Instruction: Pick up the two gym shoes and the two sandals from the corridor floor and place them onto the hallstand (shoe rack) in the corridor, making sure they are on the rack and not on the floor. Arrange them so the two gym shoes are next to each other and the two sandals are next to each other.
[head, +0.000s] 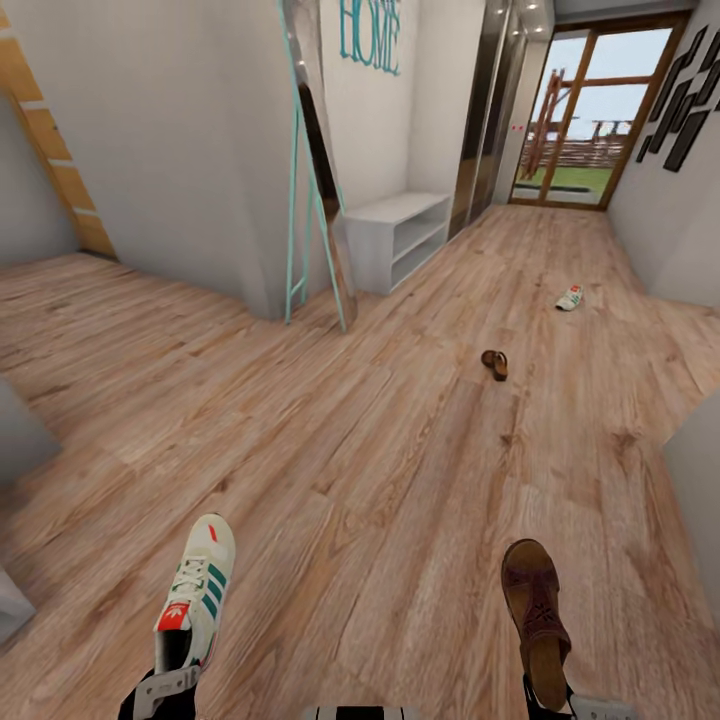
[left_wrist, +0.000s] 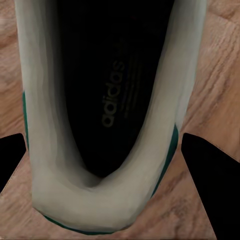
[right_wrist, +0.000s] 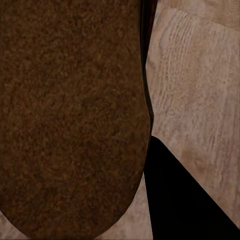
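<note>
Cream gym shoe (head: 196, 590) clenched in left tool (head: 165, 690), brown sandal (head: 535, 615) in right tool (head: 560, 705).

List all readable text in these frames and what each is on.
"HOME", top cut off by the frame edge: teal letters on the corridor wall.
"adidas": printed on the dark insole of the gym shoe held in the left gripper.
Finer print beside that logo: too blurred to read.
Red tongue patch on the same shoe: logo only, no legible letters.
</note>
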